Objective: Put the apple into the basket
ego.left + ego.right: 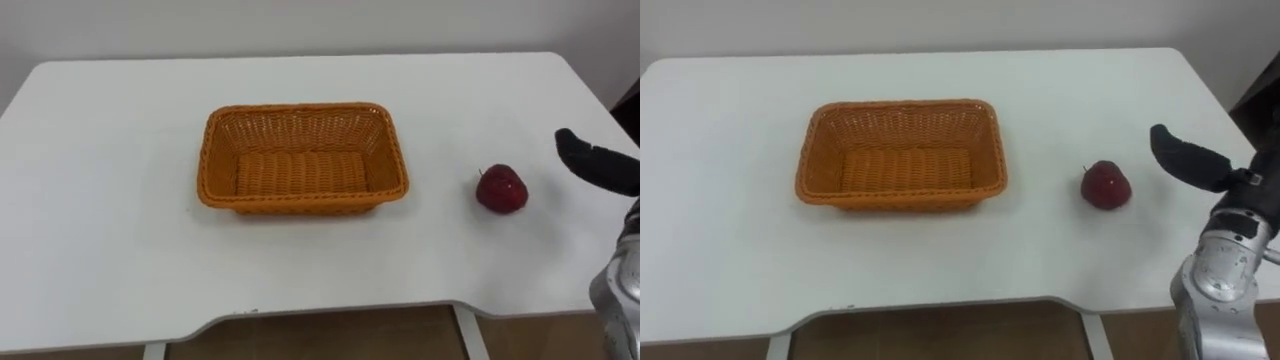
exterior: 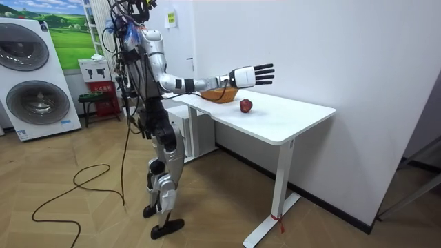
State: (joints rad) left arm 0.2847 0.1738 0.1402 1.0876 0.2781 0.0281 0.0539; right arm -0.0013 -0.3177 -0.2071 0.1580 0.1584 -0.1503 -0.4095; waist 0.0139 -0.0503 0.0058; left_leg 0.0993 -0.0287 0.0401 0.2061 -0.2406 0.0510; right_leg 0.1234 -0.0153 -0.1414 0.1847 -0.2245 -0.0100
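The apple (image 1: 501, 189), dark red, sits on the white counter (image 1: 100, 200) to the right of the basket (image 1: 300, 110), well apart from it and level with its near rim. Nothing touches it. Its stem end is small but can be made out.

On the side of the apple away from the basket, the right hand (image 1: 600, 168) comes in from the edge of the eye views. There, one dark digit points towards the apple, with a clear gap between them. The rest of the hand is cut off by the frame, and a piece of silvery forearm shows below it. In the room view the same hand (image 2: 251, 74) is held out above the counter, over the apple (image 2: 246, 105). Its fingers are straight and spread apart, holding nothing.

The basket is orange wicker, rectangular and open-topped, standing near the counter's middle, with nothing to be seen inside. In the room view most of it (image 2: 222, 94) is hidden behind the outstretched forearm, so only a strip of rim and wall can be seen.

The robot stands upright at the counter's long side nearest the basket. Farther from the basket, behind the robot, a washing machine (image 2: 31, 76) stands against the wall.
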